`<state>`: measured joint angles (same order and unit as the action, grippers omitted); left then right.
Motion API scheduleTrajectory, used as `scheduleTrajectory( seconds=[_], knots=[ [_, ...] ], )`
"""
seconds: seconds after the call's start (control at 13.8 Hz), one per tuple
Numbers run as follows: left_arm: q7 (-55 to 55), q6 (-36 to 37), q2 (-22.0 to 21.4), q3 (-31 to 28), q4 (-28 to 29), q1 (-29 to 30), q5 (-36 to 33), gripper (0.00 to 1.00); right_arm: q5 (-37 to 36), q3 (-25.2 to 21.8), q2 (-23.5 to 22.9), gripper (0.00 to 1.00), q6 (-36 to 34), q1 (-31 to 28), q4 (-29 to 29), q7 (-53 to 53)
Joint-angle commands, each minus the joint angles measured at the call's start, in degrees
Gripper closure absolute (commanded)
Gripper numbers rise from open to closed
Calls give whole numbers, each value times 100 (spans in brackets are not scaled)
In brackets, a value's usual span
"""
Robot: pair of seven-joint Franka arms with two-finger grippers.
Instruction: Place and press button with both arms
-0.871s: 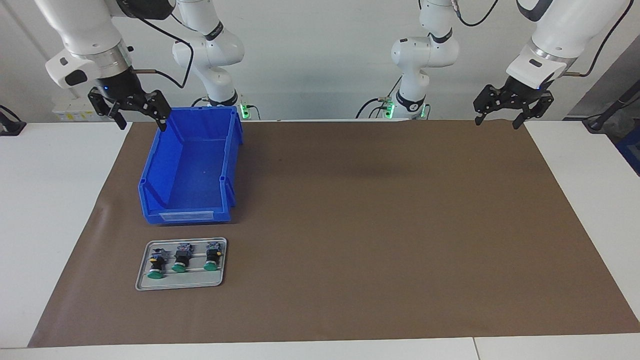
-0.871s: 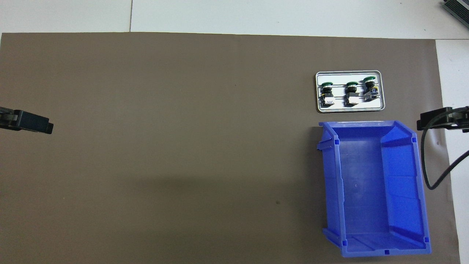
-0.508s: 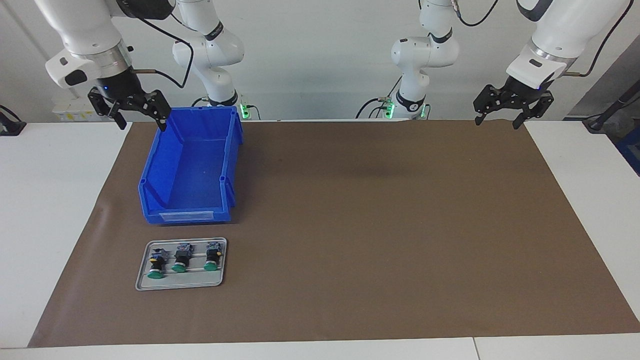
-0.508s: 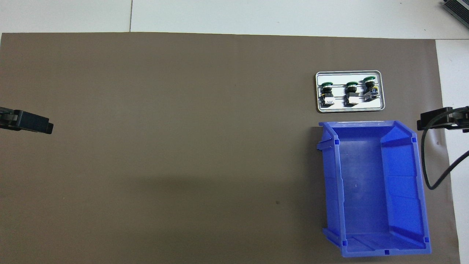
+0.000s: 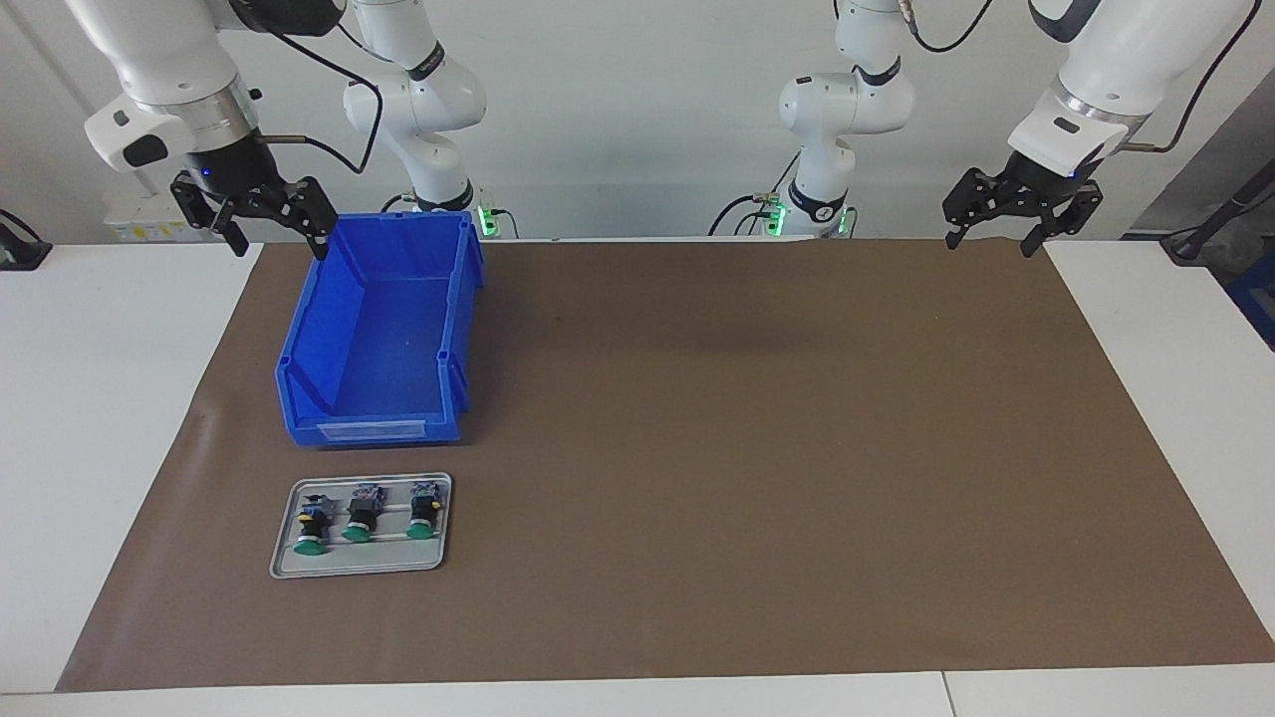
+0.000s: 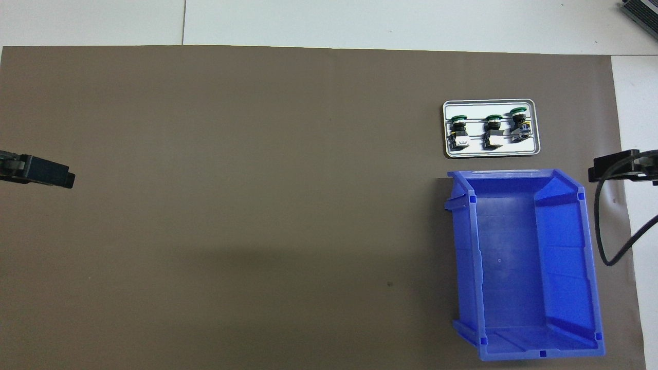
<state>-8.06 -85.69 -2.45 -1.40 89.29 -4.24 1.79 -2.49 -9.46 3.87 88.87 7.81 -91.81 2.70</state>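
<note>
A plain brown mat (image 5: 757, 448) covers a white table (image 5: 100, 398). On it sit a bright blue bin (image 5: 383, 334) and a pale grey tray (image 5: 361, 562) holding three black buttons (image 5: 359, 515) with green caps. The arms (image 5: 159, 60) are white with black grippers.

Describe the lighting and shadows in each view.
Facing view: even, soft light; a faint diffuse shadow darkens the brown mat nearer to the robots; the blue bin casts only a thin shadow. Overhead view: the same soft dark band crosses the mat at its lower part; the grey tray looks bright, without harsh glare.
</note>
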Motion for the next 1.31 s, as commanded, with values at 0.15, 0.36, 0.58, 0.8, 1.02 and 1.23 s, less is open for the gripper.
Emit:
scheduleTrajectory(
  seconds=[0.15,0.36,0.58,0.8,1.02,1.23],
  knots=[
    [-47,-18,-159,43,186,72,58,0,118,23,-350,0,567,-86,14,-50],
    [-47,-17,-159,43,177,72,58,0,266,32,-833,0,1306,-95,67,-59],
    [-47,-17,-159,43,177,72,58,0,399,32,-1562,0,2272,-113,76,-85],
    [-47,-26,-159,43,177,72,58,0,643,32,-2318,0,3309,-122,50,-121],
    [-47,-17,-159,43,177,72,58,0,838,32,-2759,0,3916,-87,-204,-347],
    [-47,-17,-159,43,186,72,58,0,838,32,-2830,0,4515,-113,-705,-665]
  ],
)
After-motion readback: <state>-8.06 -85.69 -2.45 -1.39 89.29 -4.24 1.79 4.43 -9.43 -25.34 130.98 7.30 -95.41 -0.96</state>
